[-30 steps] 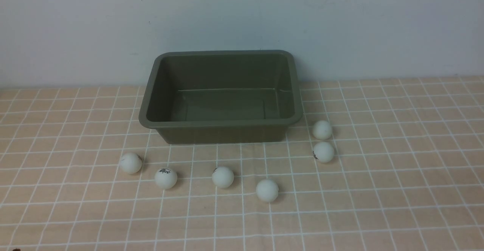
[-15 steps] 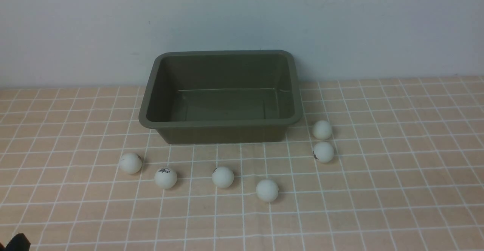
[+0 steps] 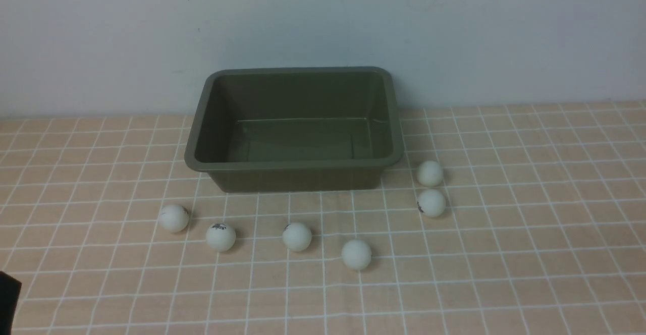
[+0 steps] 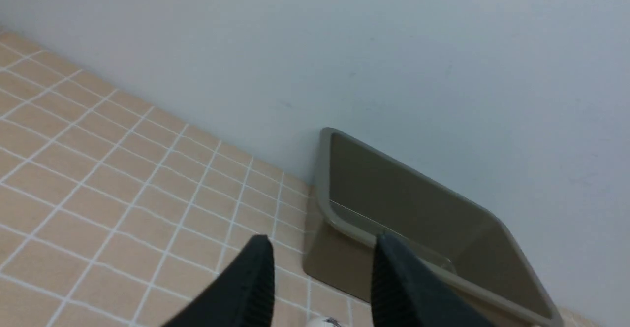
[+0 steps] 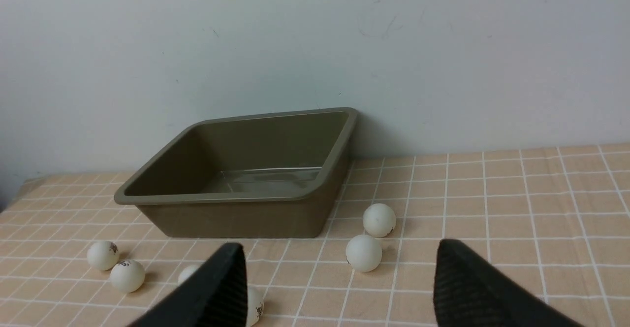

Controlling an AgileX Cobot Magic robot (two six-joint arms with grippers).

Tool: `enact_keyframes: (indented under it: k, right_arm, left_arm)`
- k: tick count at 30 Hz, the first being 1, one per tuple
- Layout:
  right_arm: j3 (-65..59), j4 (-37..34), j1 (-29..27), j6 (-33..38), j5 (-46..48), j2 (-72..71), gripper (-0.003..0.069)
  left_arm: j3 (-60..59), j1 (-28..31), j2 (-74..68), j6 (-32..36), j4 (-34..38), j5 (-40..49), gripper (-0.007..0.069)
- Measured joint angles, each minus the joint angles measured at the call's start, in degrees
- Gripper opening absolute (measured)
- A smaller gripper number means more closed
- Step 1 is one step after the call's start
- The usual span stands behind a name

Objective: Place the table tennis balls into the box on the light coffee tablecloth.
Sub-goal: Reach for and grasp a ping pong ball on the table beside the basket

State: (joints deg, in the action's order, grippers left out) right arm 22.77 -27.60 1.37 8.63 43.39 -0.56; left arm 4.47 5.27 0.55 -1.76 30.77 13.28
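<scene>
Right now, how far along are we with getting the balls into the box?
Done: nothing yet; the box is empty. In hand: nothing; the left gripper and the right gripper are both open, with nothing between the fingers. Left: all six table tennis balls lie on the tablecloth, four in front of the box and two by its near right corner. Each needs picking up and dropping in.

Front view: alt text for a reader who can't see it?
An empty olive-green box sits on a light coffee checked tablecloth against a pale wall. Six table tennis balls lie outside it: four in a loose row in front, two beside its right front corner. A black shape shows at the lower left edge.
</scene>
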Motion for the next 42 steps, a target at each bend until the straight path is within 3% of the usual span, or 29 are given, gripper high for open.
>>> enact_keyframes:
  k: [7,11,20,24,26,29,34,42]
  right_arm:
    - [0.0,0.0,0.0,0.69,0.0,0.0,0.0463]
    - [0.0,-0.27,0.0,3.44,0.0,0.0,0.0463]
    - [0.0,-3.77,0.0,6.57,1.79,0.0,0.0463]
    - [0.61,-10.66,0.0,17.99,3.41,1.51,0.0463]
    - [1.19,-14.3,0.0,24.82,5.45,3.84,0.0463]
    - [1.66,-17.18,0.0,29.44,7.09,6.93,0.0463]
    - [1.81,-18.55,0.0,32.34,7.65,12.67,0.0463]
    - [1.81,-18.44,0.0,39.13,7.53,16.38,0.0463]
  left_arm:
    - [14.67,0.0,-9.02,9.95,-0.28,20.01,0.0224]
    - [22.17,-0.07,-17.18,17.84,-2.1,25.01,0.0238]
    - [32.28,-0.07,-37.11,32.66,-9.94,26.87,0.0356]
    - [34.22,-0.08,-45.66,37.13,-9.65,26.41,0.0393]
    - [35.16,-0.08,-49.1,37.61,-8.58,26.23,0.0393]
    - [37.11,-0.08,-53.23,37.91,-8.37,28.65,0.038]
    - [41.75,-0.2,-59.99,38.63,-8.32,33.49,0.0343]
    - [46.51,-0.2,-69.59,46.46,-9.89,29.67,0.0329]
